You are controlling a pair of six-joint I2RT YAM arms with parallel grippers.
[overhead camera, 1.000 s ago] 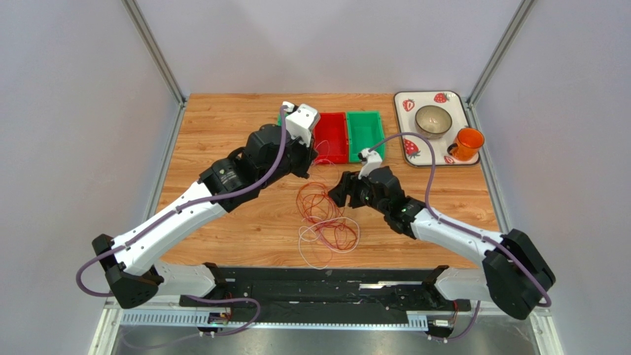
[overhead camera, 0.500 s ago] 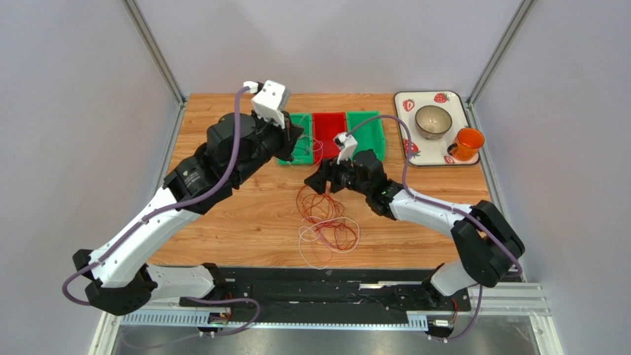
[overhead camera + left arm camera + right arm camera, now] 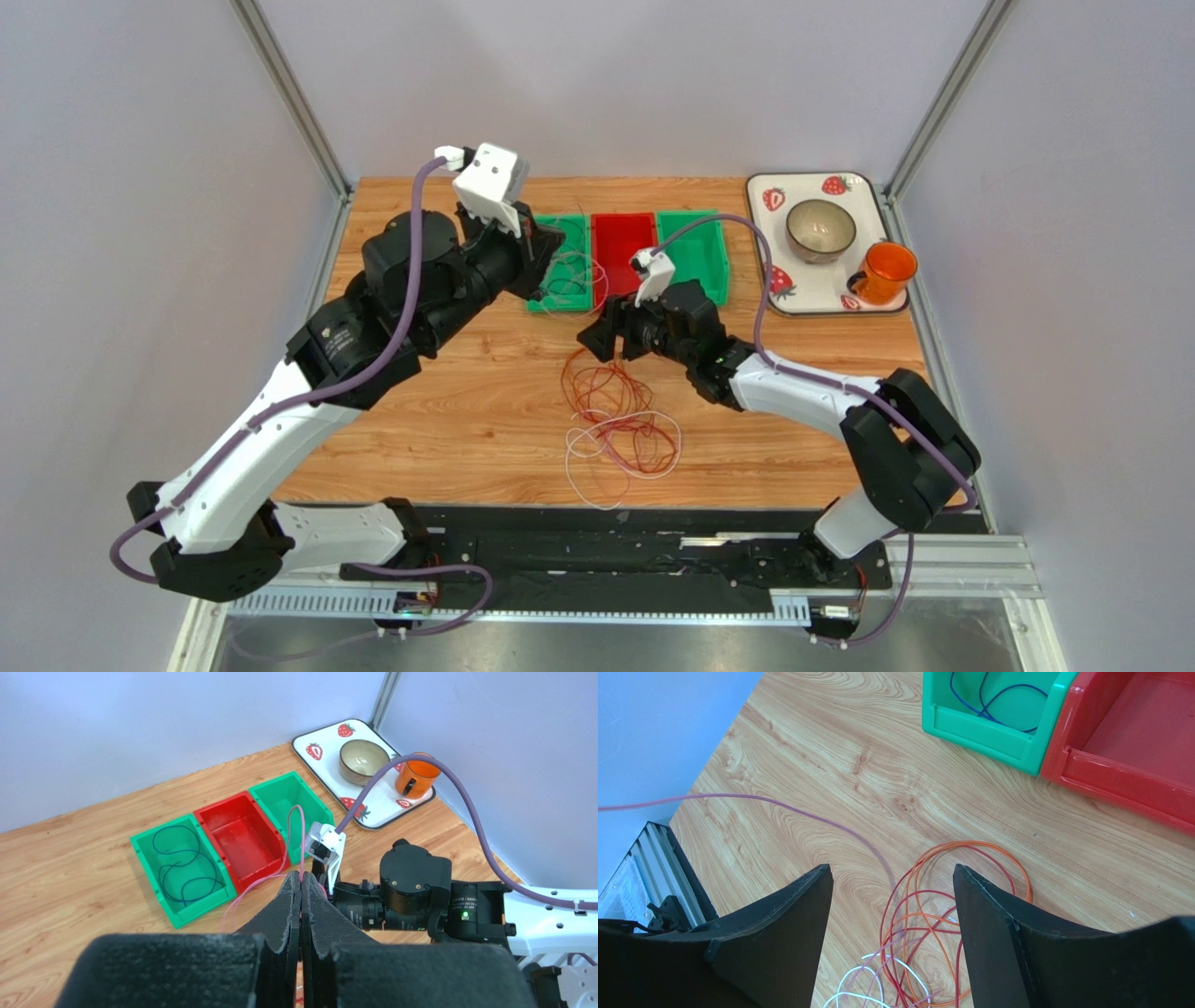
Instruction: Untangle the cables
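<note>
Cables (image 3: 617, 413) in red, orange and white lie in loose, overlapping loops near the middle of the desk (image 3: 758, 462). At left, the raised left end effector (image 3: 301, 880) is pinched tight on one pink strand (image 3: 738, 796), which climbs from the heap toward the far left. Behind stand a green bin (image 3: 163, 829) with a dark cable (image 3: 184, 870) coiled inside, a red bin (image 3: 242, 840) and a second green bin (image 3: 277, 798). The right end effector (image 3: 891, 882), spread wide and holding nothing, hovers over the heap's far edge, with the loops beneath it and toward the robot's base. This arm looks the nearer to pin the heap as the strand draws out.
</note>
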